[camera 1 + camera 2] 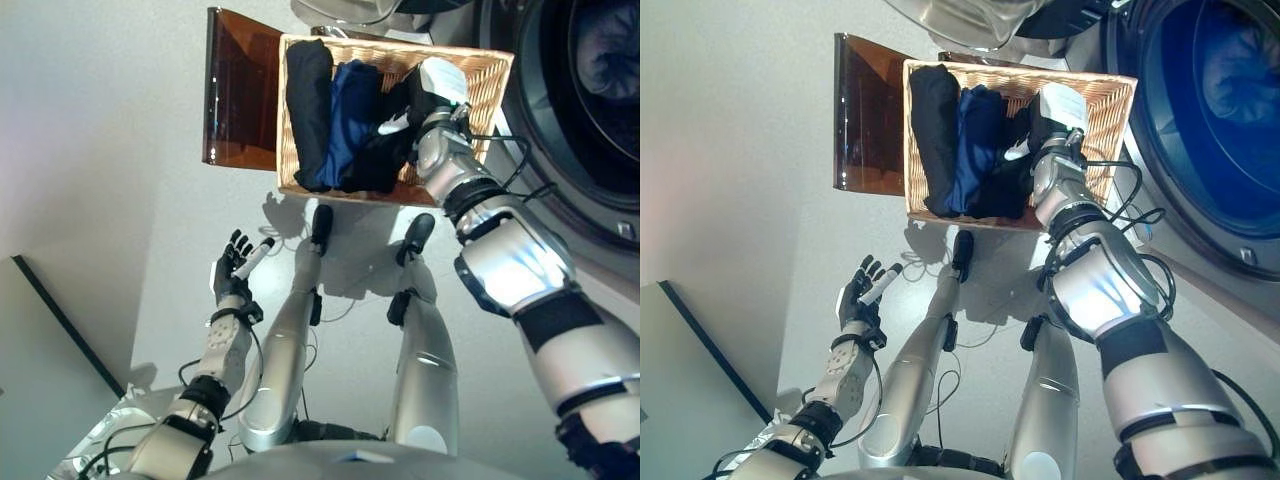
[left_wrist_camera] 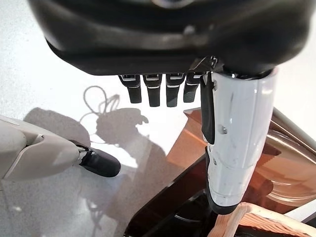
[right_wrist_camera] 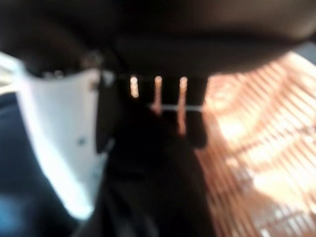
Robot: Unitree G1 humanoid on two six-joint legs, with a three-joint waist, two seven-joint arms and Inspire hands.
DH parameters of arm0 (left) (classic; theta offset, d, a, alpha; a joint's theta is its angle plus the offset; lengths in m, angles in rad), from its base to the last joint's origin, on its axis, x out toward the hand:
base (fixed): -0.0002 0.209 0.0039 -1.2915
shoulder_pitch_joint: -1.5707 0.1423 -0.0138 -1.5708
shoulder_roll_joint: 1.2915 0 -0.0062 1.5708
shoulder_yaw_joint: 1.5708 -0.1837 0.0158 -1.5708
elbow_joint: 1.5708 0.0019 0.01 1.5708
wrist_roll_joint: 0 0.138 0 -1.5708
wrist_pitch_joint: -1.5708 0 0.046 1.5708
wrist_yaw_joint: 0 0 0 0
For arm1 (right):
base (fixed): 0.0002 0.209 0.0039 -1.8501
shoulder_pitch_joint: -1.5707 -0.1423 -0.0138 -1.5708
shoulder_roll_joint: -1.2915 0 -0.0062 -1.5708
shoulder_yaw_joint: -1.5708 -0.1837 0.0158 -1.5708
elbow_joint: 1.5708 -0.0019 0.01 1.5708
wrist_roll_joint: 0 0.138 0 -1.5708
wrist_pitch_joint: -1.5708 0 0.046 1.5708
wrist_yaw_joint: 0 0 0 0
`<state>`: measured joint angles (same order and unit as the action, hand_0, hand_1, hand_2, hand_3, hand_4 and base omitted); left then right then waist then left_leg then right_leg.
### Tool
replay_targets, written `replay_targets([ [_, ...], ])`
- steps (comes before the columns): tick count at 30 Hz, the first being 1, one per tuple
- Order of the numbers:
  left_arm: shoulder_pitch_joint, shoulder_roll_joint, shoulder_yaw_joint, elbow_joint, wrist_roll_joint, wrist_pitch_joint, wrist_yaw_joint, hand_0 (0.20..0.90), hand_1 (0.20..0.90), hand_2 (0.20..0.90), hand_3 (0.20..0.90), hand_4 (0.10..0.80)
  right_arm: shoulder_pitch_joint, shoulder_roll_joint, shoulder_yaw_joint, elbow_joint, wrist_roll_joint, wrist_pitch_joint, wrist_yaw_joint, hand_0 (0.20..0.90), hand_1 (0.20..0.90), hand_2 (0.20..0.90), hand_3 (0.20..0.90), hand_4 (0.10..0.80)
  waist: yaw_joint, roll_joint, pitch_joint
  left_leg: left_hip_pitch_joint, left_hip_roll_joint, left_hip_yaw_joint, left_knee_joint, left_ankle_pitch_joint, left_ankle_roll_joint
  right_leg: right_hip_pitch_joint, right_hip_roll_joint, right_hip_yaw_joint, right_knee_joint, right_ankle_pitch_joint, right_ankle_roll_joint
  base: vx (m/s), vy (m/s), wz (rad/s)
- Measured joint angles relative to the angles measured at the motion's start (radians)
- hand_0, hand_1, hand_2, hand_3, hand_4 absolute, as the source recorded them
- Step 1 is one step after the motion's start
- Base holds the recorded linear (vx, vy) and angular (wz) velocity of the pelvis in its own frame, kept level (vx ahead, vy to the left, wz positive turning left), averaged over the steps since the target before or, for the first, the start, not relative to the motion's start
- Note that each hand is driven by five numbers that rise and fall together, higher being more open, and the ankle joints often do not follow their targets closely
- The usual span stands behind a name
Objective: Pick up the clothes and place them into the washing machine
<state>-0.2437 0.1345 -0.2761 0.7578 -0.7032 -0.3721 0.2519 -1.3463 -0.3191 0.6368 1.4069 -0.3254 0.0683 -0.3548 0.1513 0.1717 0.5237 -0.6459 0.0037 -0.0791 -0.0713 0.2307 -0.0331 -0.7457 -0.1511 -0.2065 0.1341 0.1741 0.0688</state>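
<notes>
A shallow wicker basket (image 1: 492, 72) holds a black garment (image 1: 308, 110), a blue garment (image 1: 350, 115) and another black garment (image 1: 385, 155) side by side. My right hand (image 1: 437, 90) is down inside the basket at its washer end, on the second black garment. In the right wrist view its fingers (image 3: 157, 94) are mostly curled over the black cloth (image 3: 153, 187), with wicker (image 3: 256, 148) beyond. My left hand (image 1: 232, 268) hangs open and empty over the floor, well short of the basket. The washing machine's open drum (image 1: 600, 60) is on the right, with a bluish item inside.
The basket rests on a low dark brown box (image 1: 235, 90), whose top sticks out on the left of the basket. The box (image 2: 187, 148) and a basket corner (image 2: 247, 222) show in the left wrist view. Pale floor lies around them.
</notes>
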Motion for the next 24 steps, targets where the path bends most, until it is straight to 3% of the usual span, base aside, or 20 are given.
replay_targets([
  [11,-0.001,0.0,0.0,-0.001,0.016,-0.004,0.038,0.9,0.9,0.9,0.9,0.8,0.018,-0.016,-0.042,-0.044,0.004,-0.001,-0.053,0.2,0.2,0.2,0.2,0.3,-0.004,-0.001,0.001,0.002,-0.001,0.001,0.0,0.001,0.001,0.002,0.0,0.0,0.0,0.0,0.0,0.007,0.001,-0.03],
  [24,-0.008,-0.002,0.004,0.02,0.025,-0.006,0.068,0.9,0.9,0.9,0.9,0.8,0.132,-0.1,-0.154,-0.309,0.14,-0.008,-0.167,0.2,0.2,0.2,0.2,0.3,-0.055,-0.009,0.006,0.072,-0.001,0.008,-0.007,0.002,0.005,0.072,0.0,0.004,-0.008,-0.003,0.005,0.015,-0.002,-0.02],
])
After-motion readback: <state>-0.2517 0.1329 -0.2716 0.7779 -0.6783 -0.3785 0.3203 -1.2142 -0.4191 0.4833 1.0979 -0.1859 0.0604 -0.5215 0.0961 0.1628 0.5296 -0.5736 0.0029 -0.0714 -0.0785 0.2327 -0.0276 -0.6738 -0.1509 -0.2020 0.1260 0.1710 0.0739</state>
